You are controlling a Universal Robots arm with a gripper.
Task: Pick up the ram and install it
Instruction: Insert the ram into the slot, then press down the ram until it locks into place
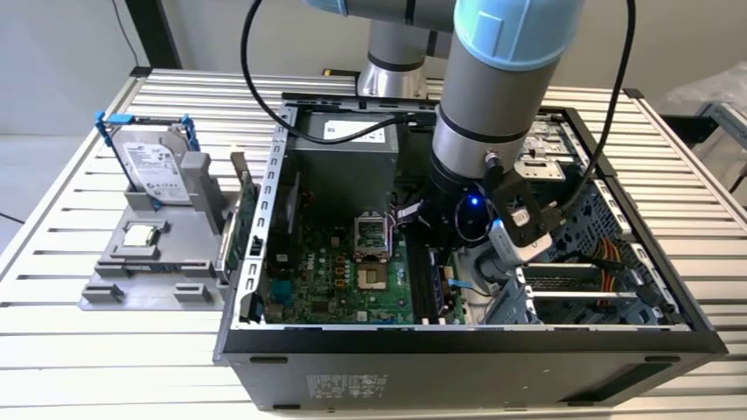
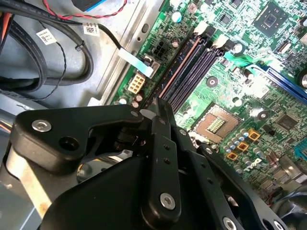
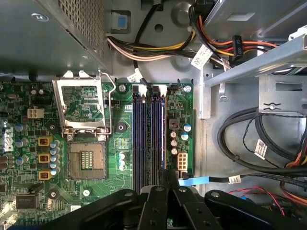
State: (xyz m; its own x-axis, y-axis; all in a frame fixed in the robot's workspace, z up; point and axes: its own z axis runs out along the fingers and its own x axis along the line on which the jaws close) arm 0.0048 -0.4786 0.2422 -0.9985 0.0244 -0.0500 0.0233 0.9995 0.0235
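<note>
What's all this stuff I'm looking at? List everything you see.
table: one, silver slats, under everything
computer case: one, black, open, centre of the table
motherboard: one, green, inside the case
processor socket: one, silver, open and empty, on the motherboard
ram slots: four, dark, beside the socket
cables: many, mixed colours, inside the case
holder: one, grey, at the exterior view's left of the case
hard drive: one, silver with blue frame, upright in the holder
processor chip: one, silver, on the holder
arm: one, grey and light blue, reaching into the case
gripper: one, black, over the ram slots
</note>
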